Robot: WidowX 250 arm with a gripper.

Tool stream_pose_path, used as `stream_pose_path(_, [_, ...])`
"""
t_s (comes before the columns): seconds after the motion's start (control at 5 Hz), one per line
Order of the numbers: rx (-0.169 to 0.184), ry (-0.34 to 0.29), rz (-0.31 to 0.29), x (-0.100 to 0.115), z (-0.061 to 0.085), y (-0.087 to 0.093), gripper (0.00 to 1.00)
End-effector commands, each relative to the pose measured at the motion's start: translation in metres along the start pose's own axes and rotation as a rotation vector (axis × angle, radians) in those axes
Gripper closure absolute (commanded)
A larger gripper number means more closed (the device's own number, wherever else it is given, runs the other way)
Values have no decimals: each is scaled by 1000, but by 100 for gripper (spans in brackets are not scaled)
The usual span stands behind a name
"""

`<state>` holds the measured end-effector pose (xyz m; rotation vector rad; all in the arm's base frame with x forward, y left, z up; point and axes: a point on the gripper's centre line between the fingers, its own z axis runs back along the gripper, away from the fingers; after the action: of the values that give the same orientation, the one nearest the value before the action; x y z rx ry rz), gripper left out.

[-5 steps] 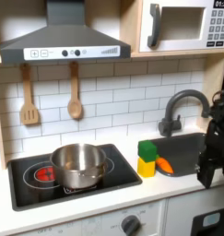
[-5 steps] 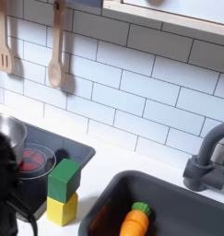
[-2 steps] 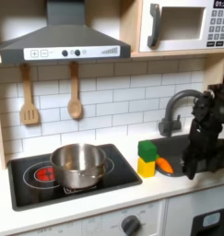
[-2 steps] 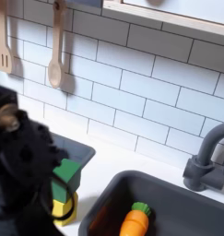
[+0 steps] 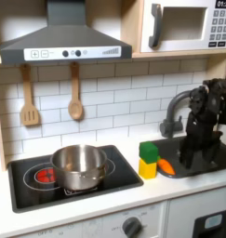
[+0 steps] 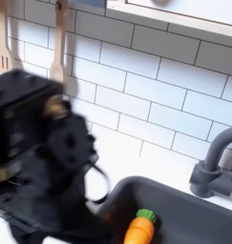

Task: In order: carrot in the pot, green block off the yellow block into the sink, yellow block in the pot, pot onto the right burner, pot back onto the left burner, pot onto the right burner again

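First exterior view: nothing appears done yet. The carrot point(image 5: 166, 167) lies in the sink point(image 5: 209, 158), right of the green block point(image 5: 149, 151) stacked on the yellow block point(image 5: 147, 168); the pot point(image 5: 79, 166) sits right of the left burner point(image 5: 42, 175). The gripper point(image 5: 189, 158) hangs near the carrot, open.

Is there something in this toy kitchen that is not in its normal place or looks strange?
Only small things: the carrot lies in the sink, and the green block is stacked on the yellow block at the sink's edge. The pot sits upright on the stove. Nothing spilled or broken.
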<state>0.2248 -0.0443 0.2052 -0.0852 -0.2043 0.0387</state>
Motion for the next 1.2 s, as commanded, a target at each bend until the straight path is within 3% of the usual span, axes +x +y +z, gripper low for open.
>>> stream_pose_path(0.0, [12, -14, -18, 28, -2, -10, 0])
stream_pose_path(1.0, [2, -18, -19, 28, -1, -12, 0])
